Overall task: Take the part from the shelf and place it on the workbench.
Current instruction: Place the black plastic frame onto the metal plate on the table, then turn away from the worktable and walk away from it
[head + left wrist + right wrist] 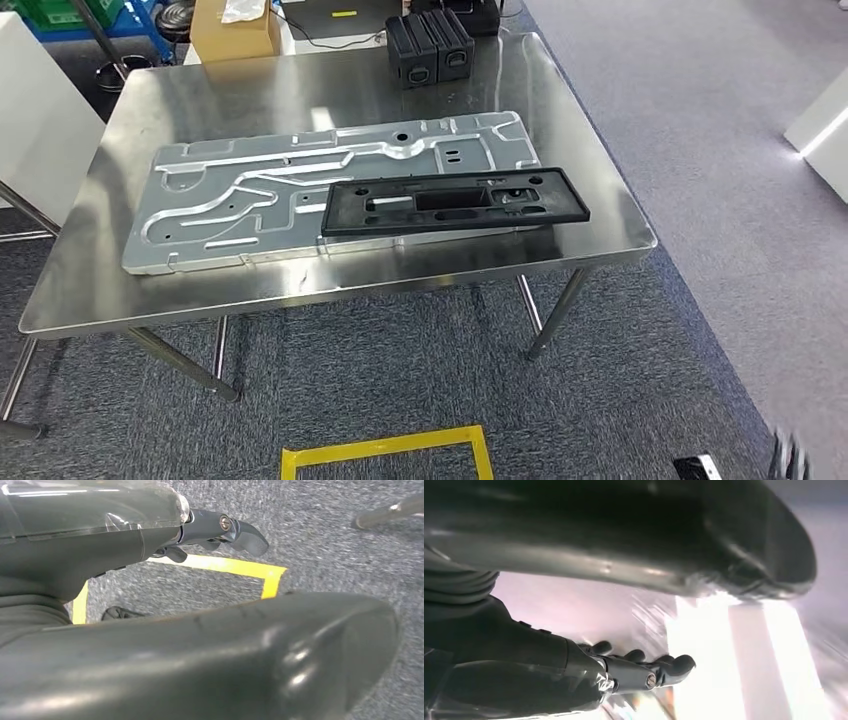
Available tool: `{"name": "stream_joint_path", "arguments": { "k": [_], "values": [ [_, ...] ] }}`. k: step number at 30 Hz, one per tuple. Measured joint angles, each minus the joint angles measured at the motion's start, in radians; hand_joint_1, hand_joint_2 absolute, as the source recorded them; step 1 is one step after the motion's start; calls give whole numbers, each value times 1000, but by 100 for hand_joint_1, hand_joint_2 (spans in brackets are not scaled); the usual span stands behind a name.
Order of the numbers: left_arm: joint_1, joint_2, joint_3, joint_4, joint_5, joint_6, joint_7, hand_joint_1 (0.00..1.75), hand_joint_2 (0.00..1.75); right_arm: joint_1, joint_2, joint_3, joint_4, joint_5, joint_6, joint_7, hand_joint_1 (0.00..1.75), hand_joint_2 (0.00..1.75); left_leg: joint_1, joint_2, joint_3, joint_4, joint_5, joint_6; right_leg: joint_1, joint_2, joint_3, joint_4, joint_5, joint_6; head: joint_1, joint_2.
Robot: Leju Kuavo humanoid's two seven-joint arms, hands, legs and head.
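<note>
Grey carpet and a yellow tape square [385, 455] are seen below a steel workbench [560, 110]. A black plastic frame part [455, 200] is laid flat on a big stamped metal panel [250, 195], touching it. Left hand [220, 530] and right hand [644, 670] are seen with fingers loosely spread, nothing held; right wrist view's background is washed out.

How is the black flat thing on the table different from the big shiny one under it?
The black frame is dark and dull; the silver panel is pale, shiny metal. The black frame is narrower and shorter, while the silver panel spreads much wider across the workbench. The black frame lies on top, over the silver panel's near right edge; the silver panel lies straight on the workbench. Both are flat, long, and have holes cut in them.
</note>
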Motion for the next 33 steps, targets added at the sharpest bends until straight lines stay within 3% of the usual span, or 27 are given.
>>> {"name": "stream_joint_path", "arguments": {
  "k": [1, 3, 4, 5, 6, 7, 9, 10, 11, 12, 13, 14, 16, 17, 19, 20, 21, 24, 25, 26, 28, 29, 31, 32, 33],
  "values": [
    [-1, 0, 0, 0, -5, 1, 2, 0, 0, -9, -2, -28, 75, 24, 39, 60, 0, 0, -3, 0, 12, -25, 6, 5, 0, 0, -2, 0, 8, 6, 0, 0],
    [0, -1, 0, 0, -16, 4, 5, 0, 0, -21, 3, -67, 201, 46, 155, 172, 0, 0, -7, 1, 4, -29, 22, 18, -2, 2, -2, -8, 28, 19, 0, 0],
    [0, -2, 0, 0, -22, 6, 6, 0, 0, -25, 8, -80, 253, 52, 221, 219, 0, 0, -6, 4, -2, -31, 35, 24, -4, 4, -4, -9, 30, 24, -1, 0],
    [-1, -4, 0, 0, -27, 7, 8, 0, 0, -29, 14, -90, 297, 56, 285, 261, 0, 0, -5, 8, -9, -35, 48, 32, -6, 6, -9, -2, 15, 29, 0, 0],
    [-2, -5, -1, 0, -32, 8, 11, 0, 0, -32, 21, -98, 334, 59, 342, 298, 0, 0, -3, 11, -20, -39, 63, 39, -7, 9, -18, 23, -22, 32, 1, 0],
    [-3, -7, -2, 0, -37, 9, 14, 0, 0, -37, 28, -103, 364, 64, 399, 334, 0, 0, -2, 15, -33, -40, 76, 44, -9, 10, -30, 68, -76, 35, 2, 0],
    [-2, -9, -4, 0, -46, 12, 18, 0, 0, -48, 43, -110, 410, 73, 501, 398, 0, 0, -3, 18, -64, -39, 99, 47, -11, 11, -54, 198, -177, 42, 4, 0],
    [-2, -10, -4, 0, -49, 12, 19, 0, 0, -52, 50, -112, 428, 76, 534, 418, 0, 0, -3, 19, -80, -37, 111, 45, -12, 11, -55, 250, -196, 46, 4, 0],
    [-2, -11, -5, 0, -52, 13, 20, 0, 0, -55, 57, -114, 441, 79, 554, 429, 0, 0, -3, 20, -98, -33, 123, 43, -13, 11, -43, 276, -190, 48, 4, 0],
    [-2, -12, -7, 0, -57, 13, 21, 0, 0, -58, 63, -115, 451, 81, 567, 435, 0, 0, -3, 20, -115, -28, 133, 39, -15, 11, -13, 265, -166, 49, 4, 0],
    [-2, -14, -8, 0, -60, 13, 23, 0, 0, -61, 66, -117, 458, 83, 577, 439, 0, 0, -2, 20, -132, -23, 142, 35, -17, 11, 35, 221, -141, 49, 4, 0],
    [-2, -15, -11, 0, -64, 13, 24, 0, 0, -65, 69, -117, 463, 86, 584, 441, 0, 0, -2, 20, -146, -16, 150, 30, -18, 11, 97, 149, -135, 47, 4, 0],
    [-3, -16, -15, 0, -70, 13, 26, 0, 0, -74, 71, -119, 469, 94, 587, 443, 0, 0, -4, 20, -161, -4, 164, 18, -15, 14, 200, 10, -156, 39, 3, 0],
    [-4, -17, -16, 0, -73, 12, 26, 0, 0, -78, 73, -119, 472, 98, 587, 444, 0, 0, -5, 20, -163, -2, 171, 12, -12, 16, 224, -27, -171, 33, 4, 0],
    [-4, -17, -20, 0, -82, 10, 26, 0, 0, -83, 75, -119, 480, 112, 593, 451, 0, 0, -2, 19, -165, -3, 184, -1, -8, 15, 218, -36, -161, 17, 3, 0],
    [-2, -18, -22, 0, -87, 9, 27, 0, 0, -85, 77, -119, 485, 121, 598, 456, 0, 0, 0, 18, -172, 6, 172, -7, -8, 12, 207, -37, -152, 7, 3, 0],
    [1, -19, -25, 0, -92, 7, 28, 0, 0, -87, 78, -119, 488, 128, 604, 461, 0, 0, 2, 17, -183, 29, 139, -11, -8, 10, 194, -37, -139, -4, 1, 0],
    [4, -22, -33, 1, -97, 4, 30, 0, 0, -89, 80, -119, 495, 138, 617, 468, 0, 0, 5, 16, -225, 192, -20, -18, -3, 6, 142, -36, -99, -19, -5, 0],
    [4, -23, -35, 2, -98, 4, 30, 0, 0, -89, 81, -119, 497, 139, 622, 469, 0, 0, 5, 16, -229, 248, -43, -19, -1, 6, 123, -33, -86, -19, -6, 0],
    [3, -23, -36, 2, -98, 4, 30, 0, 0, -89, 82, -119, 499, 141, 628, 469, 0, 0, 5, 16, -222, 284, -39, -19, 1, 5, 103, -30, -74, -19, -6, 0],
    [2, -23, -39, 2, -100, 5, 31, 0, 0, -89, 85, -119, 502, 144, 635, 469, 0, 0, 4, 15, -164, 261, 19, -15, 3, 5, 63, -19, -52, -16, -6, 0],
    [0, -24, -40, 2, -100, 6, 31, 0, 0, -91, 87, -119, 503, 146, 638, 469, 0, 0, 3, 15, -111, 203, 40, -9, 4, 5, 48, -13, -43, -14, -7, 0],
    [-6, -23, -42, 1, -100, 10, 31, 0, 0, -93, 93, -119, 506, 148, 639, 466, 0, 0, -3, 14, 3, 46, 25, 3, 6, 5, 28, -2, -27, -5, -6, 0],
    [-9, -23, -43, 1, -100, 12, 32, 0, 0, -94, 95, -119, 506, 150, 639, 465, 0, 0, -7, 14, 38, -10, 7, 10, 6, 4, 24, 0, -17, 0, -6, 0],
    [-11, -23, -43, 1, -99, 13, 32, 0, 0, -94, 97, -119, 506, 150, 639, 463, 0, 0, -10, 14, 53, -42, -3, 16, 6, 3, 22, -1, -8, 7, -5, 0]
  ]
}}
